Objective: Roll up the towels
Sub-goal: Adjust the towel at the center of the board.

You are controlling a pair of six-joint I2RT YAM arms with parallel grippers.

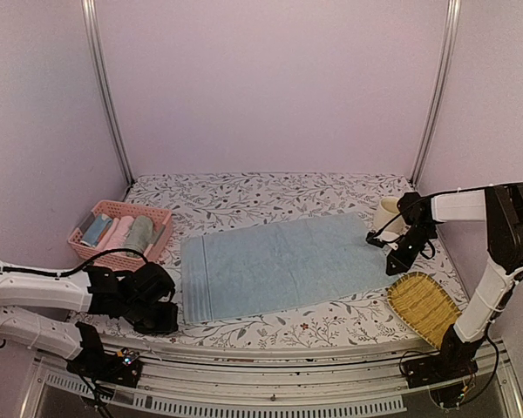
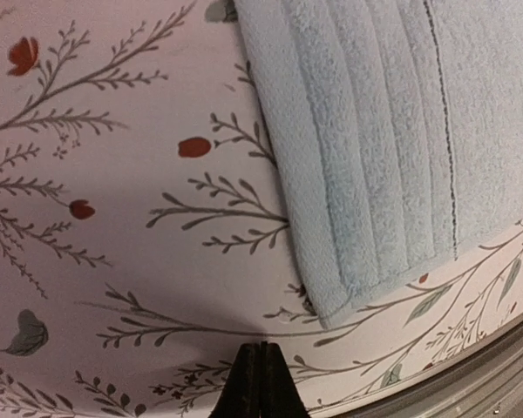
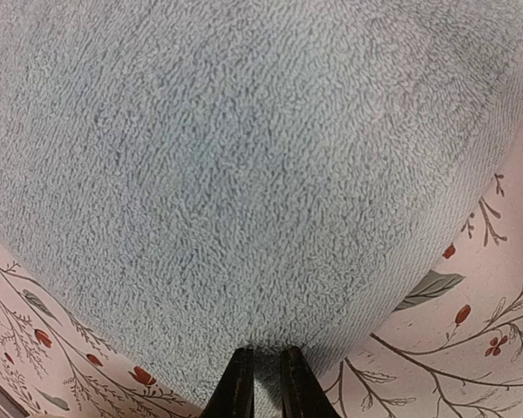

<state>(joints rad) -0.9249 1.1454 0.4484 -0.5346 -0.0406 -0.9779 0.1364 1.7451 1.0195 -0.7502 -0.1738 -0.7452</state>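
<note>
Blue towel (image 1: 283,266) spread flat, long axis running leftward from the mug (image 1: 386,213). Right gripper (image 3: 263,353) narrowly parted at the mug-side edge; whether it pinches cloth cannot be told. Left gripper (image 2: 261,348) closed, empty, beside the end opposite the mug. A tight roll likely requires turning one short edge evenly.

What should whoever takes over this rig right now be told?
Left gripper: shut, empty, over the tablecloth beside the blue towel, at its near left corner.
Right gripper: jaws narrowly apart at that towel's right edge; grip unclear.
Done: sage green roll and other rolls sit in the pink basket.
To do: the blue towel lies spread flat mid-table, unrolled; roll it.
</note>
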